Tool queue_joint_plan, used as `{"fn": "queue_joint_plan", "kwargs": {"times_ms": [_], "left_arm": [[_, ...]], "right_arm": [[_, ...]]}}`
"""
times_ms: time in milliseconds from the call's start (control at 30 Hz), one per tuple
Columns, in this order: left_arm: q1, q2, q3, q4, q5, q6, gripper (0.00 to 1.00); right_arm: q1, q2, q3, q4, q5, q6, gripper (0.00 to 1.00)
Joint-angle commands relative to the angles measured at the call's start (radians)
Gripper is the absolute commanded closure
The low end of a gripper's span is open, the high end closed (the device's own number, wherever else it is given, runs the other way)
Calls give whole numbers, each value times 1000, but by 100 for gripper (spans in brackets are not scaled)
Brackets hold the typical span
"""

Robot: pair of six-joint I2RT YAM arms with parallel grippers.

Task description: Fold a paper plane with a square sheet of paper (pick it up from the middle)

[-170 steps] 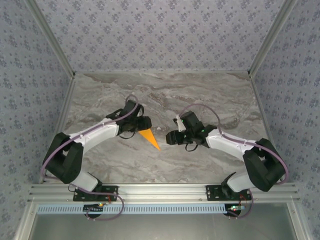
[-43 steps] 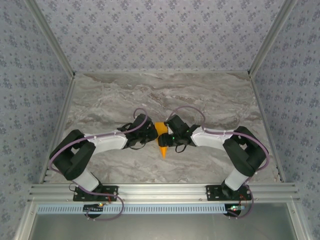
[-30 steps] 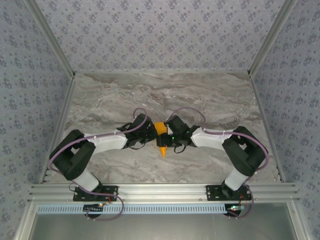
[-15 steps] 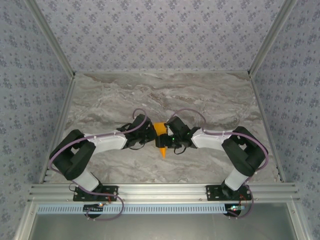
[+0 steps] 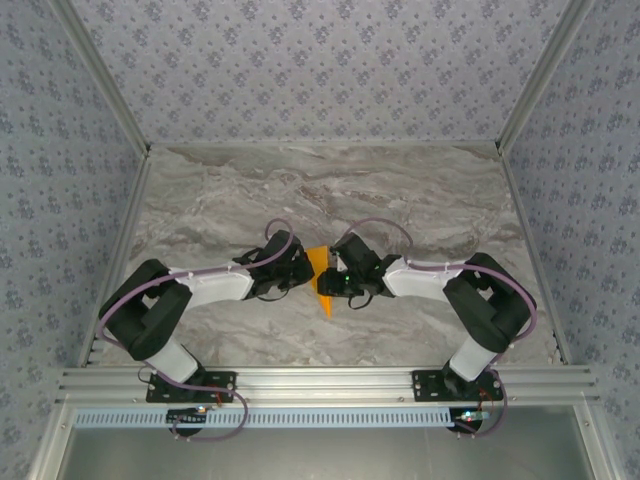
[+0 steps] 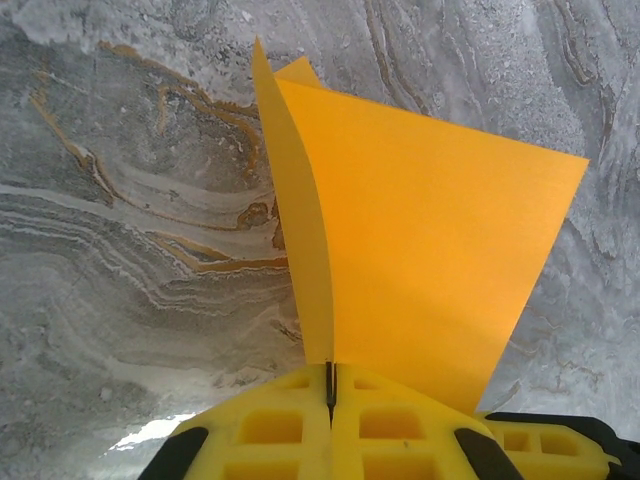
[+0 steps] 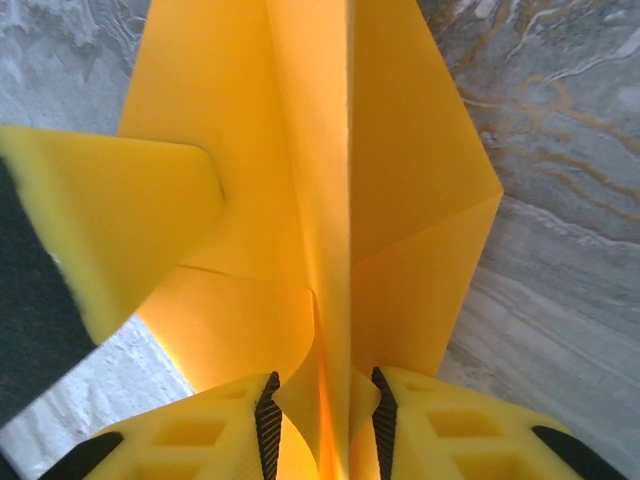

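Paper plane (image 5: 320,262) over the table (image 5: 250,190), caught between both arms. Left tool (image 6: 330,385) clamped shut on one flap's edge, paper fanning out straight ahead. Right tool (image 7: 320,405) astride the centre crease, jaws narrow, firm pinch or not, cannot tell. Long axis running dead ahead of right tool; both equally near.

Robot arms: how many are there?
2. The left arm comes in from the left, the right arm from the right; they meet at the orange paper in the middle.
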Motion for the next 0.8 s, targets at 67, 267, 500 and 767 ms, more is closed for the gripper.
{"fn": "queue_joint_plan", "kwargs": {"times_ms": [67, 267, 500, 767], "left_arm": [[7, -18, 1, 2, 11, 11, 98], [14, -52, 25, -65, -10, 38, 71], [57, -165, 50, -285, -142, 66, 33], [84, -241, 56, -475, -294, 89, 10]], "right_arm": [[6, 34, 47, -68, 43, -2, 71], [9, 44, 72, -102, 58, -2, 85], [-7, -35, 132, -304, 205, -78, 91], [-62, -33, 164, -448, 334, -114, 90]]}}
